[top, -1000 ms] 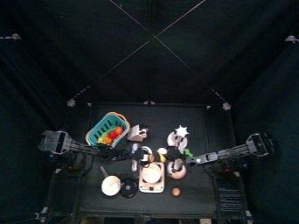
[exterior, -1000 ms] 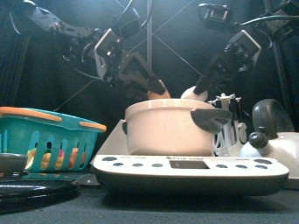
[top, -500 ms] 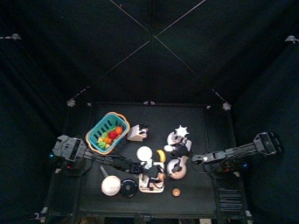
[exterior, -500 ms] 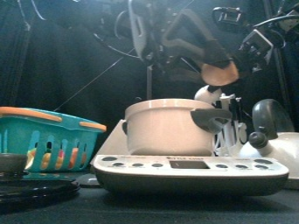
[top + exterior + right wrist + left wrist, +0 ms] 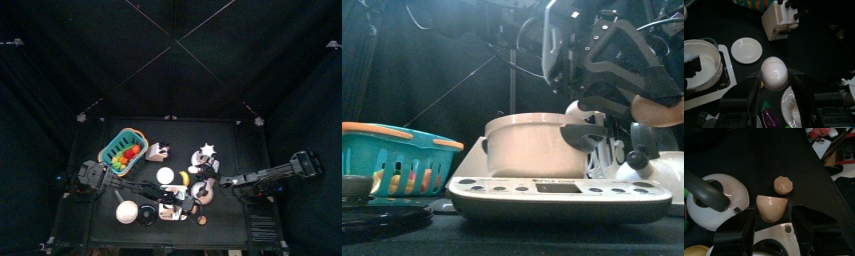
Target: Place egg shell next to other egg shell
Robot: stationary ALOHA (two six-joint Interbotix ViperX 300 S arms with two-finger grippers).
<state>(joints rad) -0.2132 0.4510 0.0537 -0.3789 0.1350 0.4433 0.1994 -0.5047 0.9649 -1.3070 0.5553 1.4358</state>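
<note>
My left gripper (image 5: 771,213) is shut on a tan egg shell half (image 5: 771,207) and holds it in the air above the cooker's edge. A second tan egg shell (image 5: 783,185) lies on the black table just beyond it; it also shows in the top view (image 5: 202,219). In the front view the left gripper (image 5: 643,105) hangs large at the upper right with the shell (image 5: 660,109) in its jaws. My right gripper (image 5: 775,92) holds a white egg (image 5: 775,71) in its jaws above the table.
A white pot (image 5: 536,145) sits on a cooker (image 5: 556,195) at the front. A white kettle (image 5: 714,198) stands beside it. A teal basket (image 5: 389,155) is at the left. A white plate (image 5: 745,50), a knife block (image 5: 784,17) and an eggplant (image 5: 771,117) are near the right gripper.
My left gripper has carried the egg shell forward and to the right, over the cooker toward the lying shell. The right arm has moved a little to the right.
</note>
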